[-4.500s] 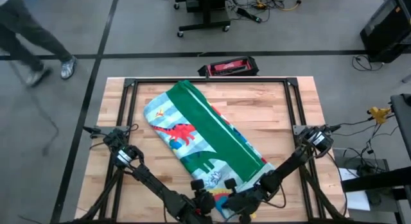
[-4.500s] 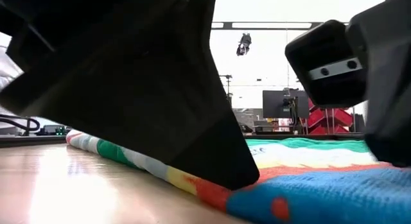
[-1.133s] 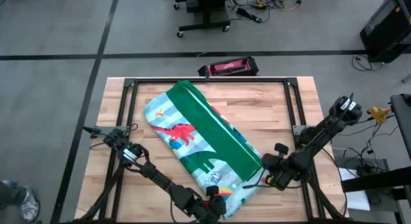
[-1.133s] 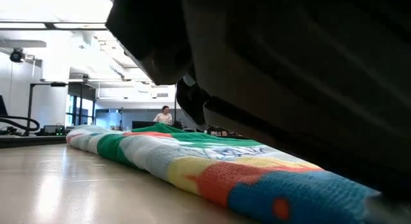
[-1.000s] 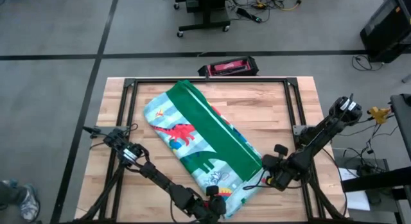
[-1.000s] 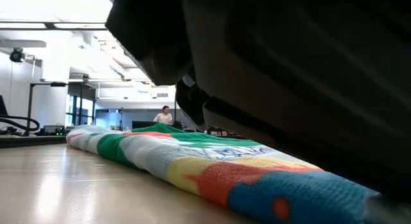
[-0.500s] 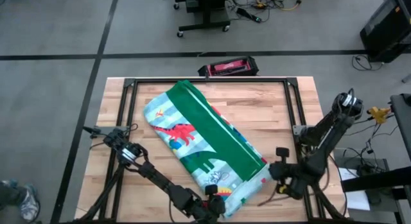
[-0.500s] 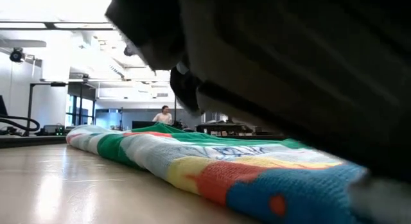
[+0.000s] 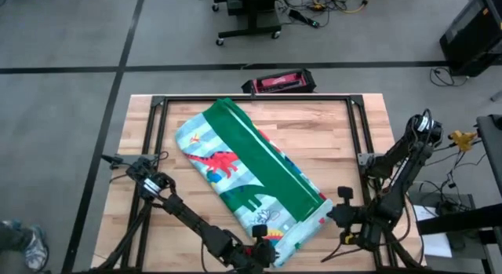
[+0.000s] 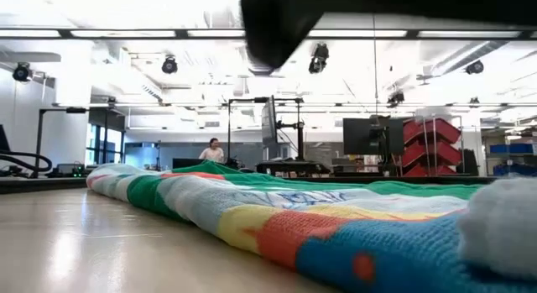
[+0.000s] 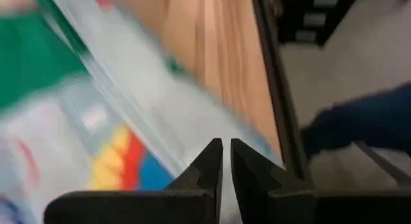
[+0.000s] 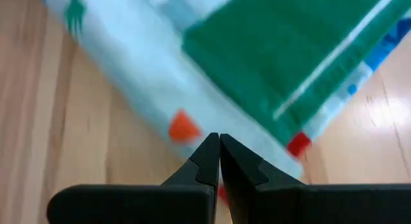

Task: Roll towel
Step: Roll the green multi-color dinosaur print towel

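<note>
Now, the towel (image 9: 249, 180) lies folded in a long band, running diagonally from the upper left of the table (image 9: 329, 129) down toward the lower middle of the high view, green border strip on top, dinosaur print showing along its left side. The roll is just started, the near end turned over in a narrow pale strip.

The left gripper (image 9: 263, 254) sits at the bottom centre of the frame, right at the towel's lower corner; its wrist view shows the fingers (image 11: 209, 163) nearly together with only a thin gap and nothing between them. The right gripper (image 9: 345, 219) is off the cloth's lower right edge, jaws pressed shut and empty, the towel just ahead of it in its wrist view.

Here's the risk as I read it: with neither gripper holding anything, the near end has to be pinched afresh. Grab just the top layer and the fold peels open rather than rolling. Take the two corners unevenly and the roll skews into a cone. That end also lies near the table's lower edge, so a drag could pull cloth over it.
</note>
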`<action>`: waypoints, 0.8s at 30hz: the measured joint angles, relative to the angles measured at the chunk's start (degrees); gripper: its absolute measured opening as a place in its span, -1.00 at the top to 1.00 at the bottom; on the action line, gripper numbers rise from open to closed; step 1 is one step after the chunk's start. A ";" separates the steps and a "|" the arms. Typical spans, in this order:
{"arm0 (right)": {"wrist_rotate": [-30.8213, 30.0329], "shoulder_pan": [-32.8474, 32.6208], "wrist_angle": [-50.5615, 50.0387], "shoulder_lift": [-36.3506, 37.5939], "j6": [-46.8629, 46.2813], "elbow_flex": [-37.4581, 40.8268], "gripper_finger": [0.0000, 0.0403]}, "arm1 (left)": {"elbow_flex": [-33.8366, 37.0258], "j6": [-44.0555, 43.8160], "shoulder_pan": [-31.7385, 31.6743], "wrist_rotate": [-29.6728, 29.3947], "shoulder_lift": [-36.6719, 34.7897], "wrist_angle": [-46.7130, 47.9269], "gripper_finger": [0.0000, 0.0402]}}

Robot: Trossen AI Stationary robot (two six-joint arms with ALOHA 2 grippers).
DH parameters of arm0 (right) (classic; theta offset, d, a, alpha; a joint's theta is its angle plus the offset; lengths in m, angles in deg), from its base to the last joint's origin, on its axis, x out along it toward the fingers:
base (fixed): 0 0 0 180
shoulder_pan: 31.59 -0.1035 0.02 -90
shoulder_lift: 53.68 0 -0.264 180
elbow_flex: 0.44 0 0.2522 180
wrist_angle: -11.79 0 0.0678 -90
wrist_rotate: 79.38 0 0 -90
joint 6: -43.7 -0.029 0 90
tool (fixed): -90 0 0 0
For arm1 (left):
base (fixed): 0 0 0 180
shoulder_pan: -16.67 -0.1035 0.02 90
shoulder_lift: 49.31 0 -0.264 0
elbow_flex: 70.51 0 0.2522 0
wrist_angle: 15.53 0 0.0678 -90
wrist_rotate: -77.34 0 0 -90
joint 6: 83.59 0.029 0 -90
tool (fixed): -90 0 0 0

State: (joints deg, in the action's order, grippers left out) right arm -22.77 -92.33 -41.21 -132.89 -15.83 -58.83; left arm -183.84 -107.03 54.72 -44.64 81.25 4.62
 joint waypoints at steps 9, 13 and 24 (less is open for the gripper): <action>-1.70 2.39 13.33 -8.82 -3.48 0.07 1.00 | 0.00 9.85 -8.04 7.97 3.24 -9.18 0.99; -3.60 1.50 21.47 -12.64 -4.19 -1.38 1.00 | -0.02 14.93 -9.48 13.53 4.17 -10.41 0.99; -8.91 3.03 9.83 -16.21 -13.09 -4.20 1.00 | -0.13 14.78 -10.48 17.47 7.75 -7.24 1.00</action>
State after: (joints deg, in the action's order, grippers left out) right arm -31.69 -89.30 -31.38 -149.10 -28.92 -63.02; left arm -183.97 -92.25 44.24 -27.16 89.01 -2.62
